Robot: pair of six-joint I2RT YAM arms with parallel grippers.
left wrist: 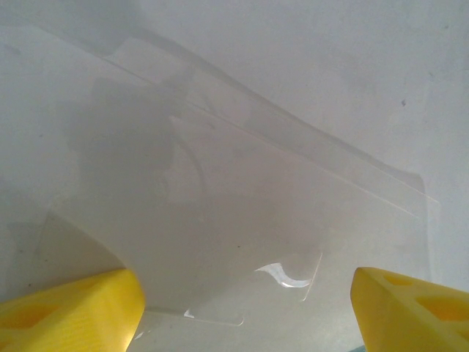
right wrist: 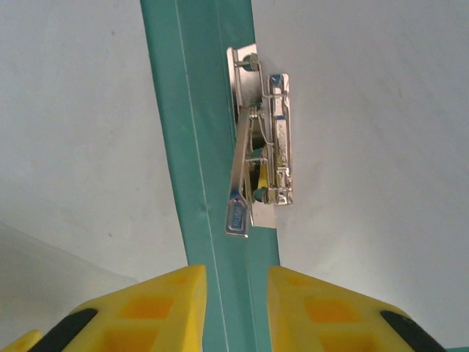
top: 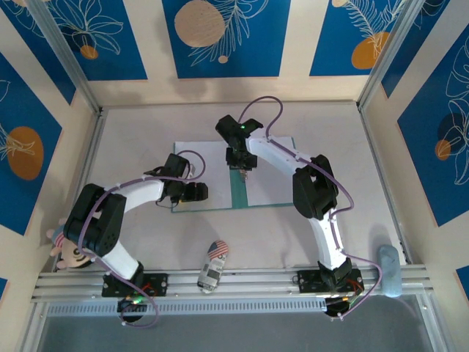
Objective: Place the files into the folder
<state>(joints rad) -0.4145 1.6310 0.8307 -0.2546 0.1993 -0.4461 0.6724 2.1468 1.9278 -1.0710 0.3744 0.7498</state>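
The teal-green folder (top: 239, 195) lies open in the middle of the table. Both leaves are white inside, and a clear plastic file lies on the left (top: 204, 155) one. My right gripper (top: 242, 170) hovers over the centre crease. In its wrist view the yellow fingers (right wrist: 236, 293) stand slightly open above the teal spine (right wrist: 196, 125), holding nothing, just short of a metal lever clip (right wrist: 261, 139). My left gripper (top: 193, 193) is over the left leaf's near edge. It stands wide open (left wrist: 248, 297) above the clear plastic file.
A shoe sits near the front rail (top: 242, 282) between the arm bases. A doll (top: 64, 251) rests at the left wall. A pale blue object (top: 388, 268) lies at the right end of the rail. Walls close in the table.
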